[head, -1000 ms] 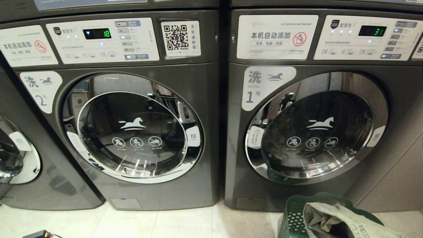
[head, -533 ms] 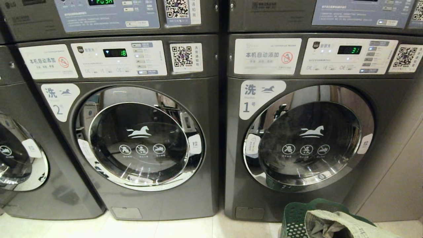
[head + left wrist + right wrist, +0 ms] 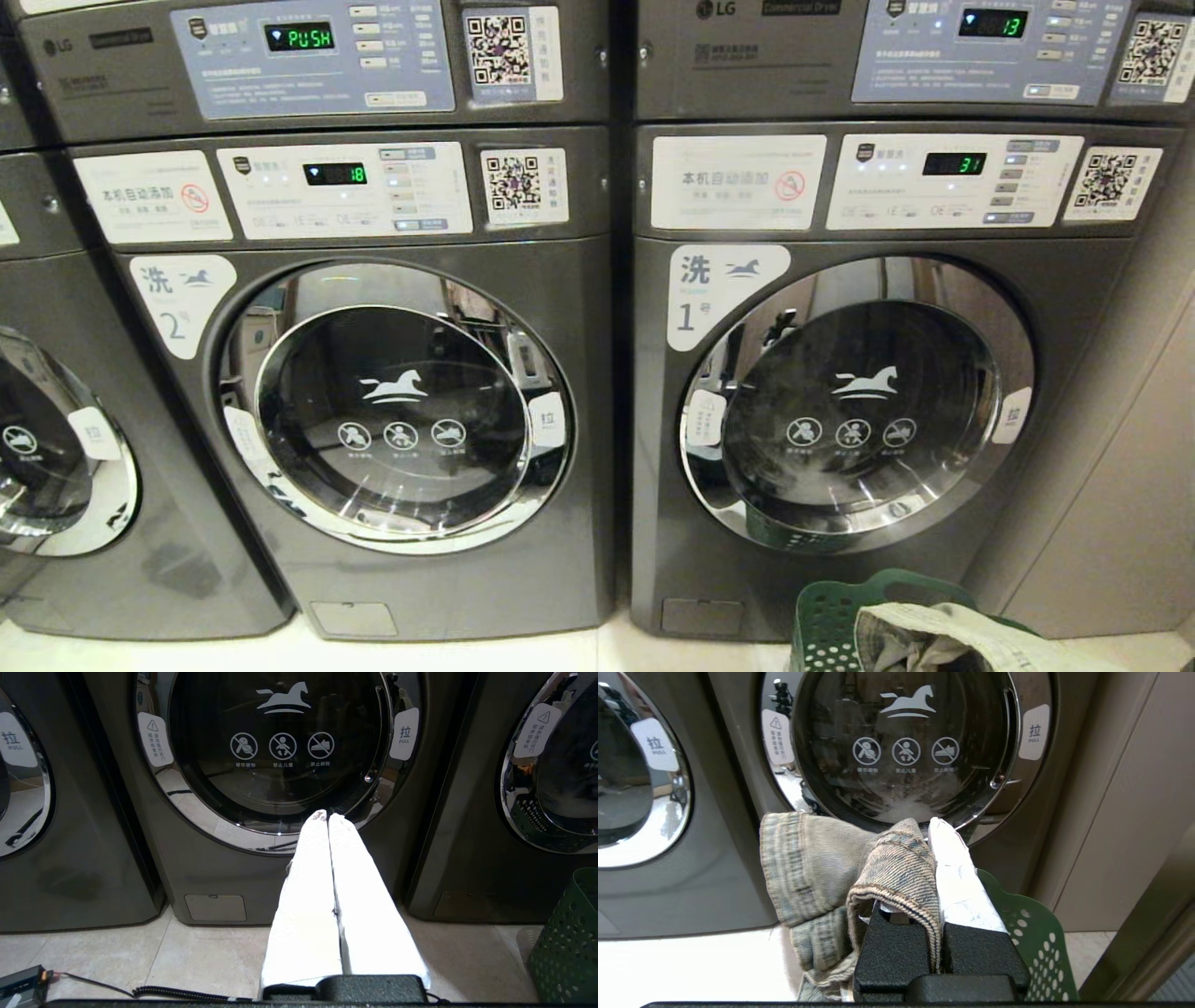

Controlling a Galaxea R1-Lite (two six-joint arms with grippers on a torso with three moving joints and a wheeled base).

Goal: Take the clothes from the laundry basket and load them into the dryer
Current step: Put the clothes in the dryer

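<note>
The clothes, a faded denim garment, hang from my right gripper, which is shut on a fold of them just above the green perforated laundry basket. In the head view the basket and the clothes show at the bottom right, on the floor before the right washer. Of the dryer only the control panel with its green PUSH display shows, at the top left; its door is out of view. My left gripper is shut and empty, low before the middle washer. Neither arm shows in the head view.
Washers with a white horse logo fill the front: number 2, number 1, another at the left edge. A second dryer panel shows 13. A beige wall stands on the right. A black cable and box lie on the floor.
The head camera has tilted upward: the whole scene has slid down, the upper machines' panels with the PUSH display have come into view, and the basket sits lower in the picture.
</note>
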